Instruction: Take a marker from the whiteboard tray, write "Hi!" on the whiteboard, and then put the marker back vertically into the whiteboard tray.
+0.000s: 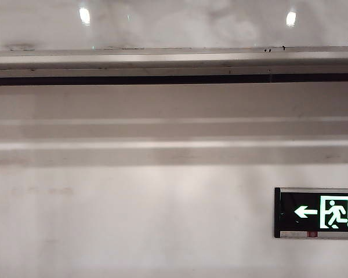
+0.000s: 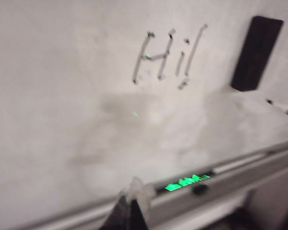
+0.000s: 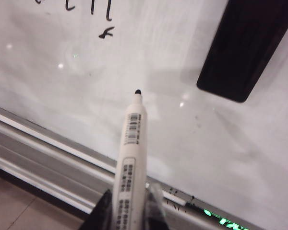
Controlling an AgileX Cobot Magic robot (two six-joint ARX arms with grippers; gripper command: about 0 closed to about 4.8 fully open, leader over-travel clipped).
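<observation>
The right pincer (image 3: 128, 203) grips the slim white marker with dark print (image 3: 131, 158), uncapped, its black tip pointing at the glossy white whiteboard (image 3: 149, 67) above the long silver-grey metal whiteboard tray (image 3: 43, 148). A black rectangular eraser (image 3: 245, 48) sits on the board. The left pincer (image 2: 130, 206) is closed and empty, near the tray; "Hi!" (image 2: 168, 55) is written above.

Left hand (image 2: 131, 203) blurred, cut by frame edge; marker (image 3: 130, 158) rear end hidden between right hand (image 3: 129, 211) fingers.
</observation>
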